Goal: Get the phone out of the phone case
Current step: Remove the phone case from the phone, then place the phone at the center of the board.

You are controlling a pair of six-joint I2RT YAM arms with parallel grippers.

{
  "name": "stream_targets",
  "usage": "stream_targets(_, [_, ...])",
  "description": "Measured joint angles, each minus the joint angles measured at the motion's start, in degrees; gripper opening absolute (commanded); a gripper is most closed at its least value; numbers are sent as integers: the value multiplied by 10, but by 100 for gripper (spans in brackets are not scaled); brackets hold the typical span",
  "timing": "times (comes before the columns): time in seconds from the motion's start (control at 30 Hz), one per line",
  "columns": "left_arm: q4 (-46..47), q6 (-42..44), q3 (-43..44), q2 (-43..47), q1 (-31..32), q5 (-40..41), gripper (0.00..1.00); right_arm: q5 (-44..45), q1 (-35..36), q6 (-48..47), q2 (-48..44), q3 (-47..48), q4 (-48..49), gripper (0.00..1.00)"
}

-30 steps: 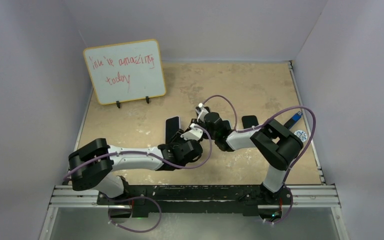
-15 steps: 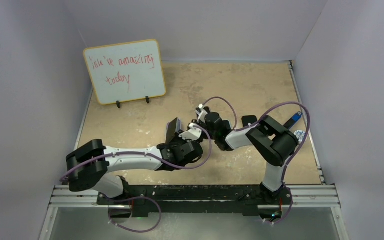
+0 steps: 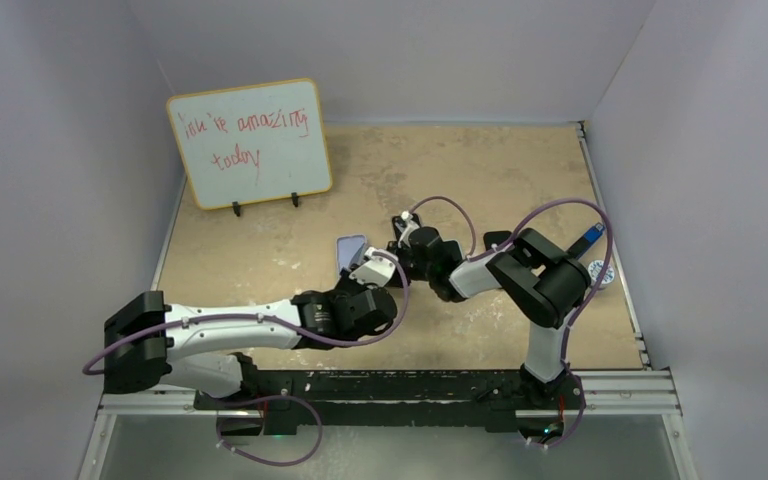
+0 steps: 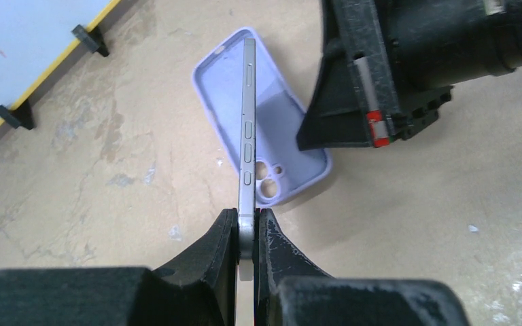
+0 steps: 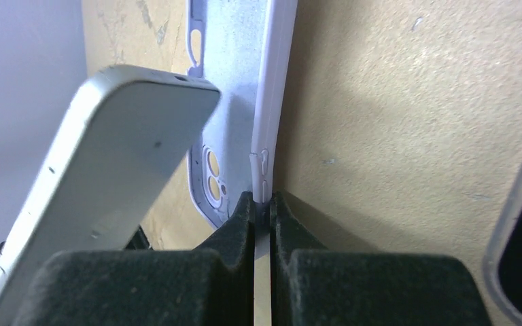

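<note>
Top and wrist views, separation stage. The left gripper (image 4: 247,224) is clamped narrowly on the front and back faces of the phone (image 4: 248,136), gripping it near its camera end and holding it on edge above the table (image 3: 480,170). The right gripper (image 5: 263,204) is pinched tight on one side wall of the lilac phone case (image 4: 282,129), pressing it down against the table.

A second ago the overhead view showed the dark phone seated in the case and the left jaws partly apart. They have since shut on the phone, and the left arm has drawn back toward the near edge. The case now shows its bare lilac interior and open camera cut-out.

The phone thus appears to be out of the case, raised and tilted over it. Whether its far end touches the case's rim cannot be told from these views.

In judgement, the extraction itself is essentially achieved. What remains is to carry the phone clear and set it down without loosening the thin grip.
</note>
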State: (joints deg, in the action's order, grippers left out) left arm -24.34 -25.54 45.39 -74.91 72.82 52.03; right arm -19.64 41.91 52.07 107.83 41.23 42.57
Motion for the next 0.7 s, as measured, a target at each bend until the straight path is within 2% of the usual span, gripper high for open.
stream_targets(0.1, [-25,-14,1,9,-16,11,0,16,-3,-13,0,0,-3,0])
stream_targets(0.4, [-65,-52,1,-3,-151,24,0,37,-8,-30,-10,0,-7,0])
stream_targets(0.7, [-100,-79,36,-101,-203,50,0,37,-12,-33,-19,-5,-6,0])
